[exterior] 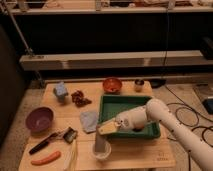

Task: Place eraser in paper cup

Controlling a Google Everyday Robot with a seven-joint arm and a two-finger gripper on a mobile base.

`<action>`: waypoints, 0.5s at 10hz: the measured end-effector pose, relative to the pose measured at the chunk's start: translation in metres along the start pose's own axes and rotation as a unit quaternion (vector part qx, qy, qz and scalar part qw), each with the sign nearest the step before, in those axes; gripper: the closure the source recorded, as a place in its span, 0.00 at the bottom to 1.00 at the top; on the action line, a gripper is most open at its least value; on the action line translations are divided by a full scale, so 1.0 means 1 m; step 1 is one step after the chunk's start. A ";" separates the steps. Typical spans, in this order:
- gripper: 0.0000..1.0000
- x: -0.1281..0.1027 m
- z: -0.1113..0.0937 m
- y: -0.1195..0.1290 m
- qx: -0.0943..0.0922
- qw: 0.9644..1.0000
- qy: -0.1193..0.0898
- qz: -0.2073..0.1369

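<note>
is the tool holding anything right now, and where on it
The tool is shut on the eraser, gripping its upper end; the dark block hangs upright, its lower end down in the paper cup.
</note>
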 end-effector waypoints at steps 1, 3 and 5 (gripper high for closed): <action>1.00 -0.002 0.000 -0.001 0.000 1.000 -0.001 0.001; 1.00 -0.005 -0.001 -0.003 0.002 1.000 -0.004 0.001; 1.00 -0.009 -0.002 -0.004 0.004 1.000 -0.005 0.000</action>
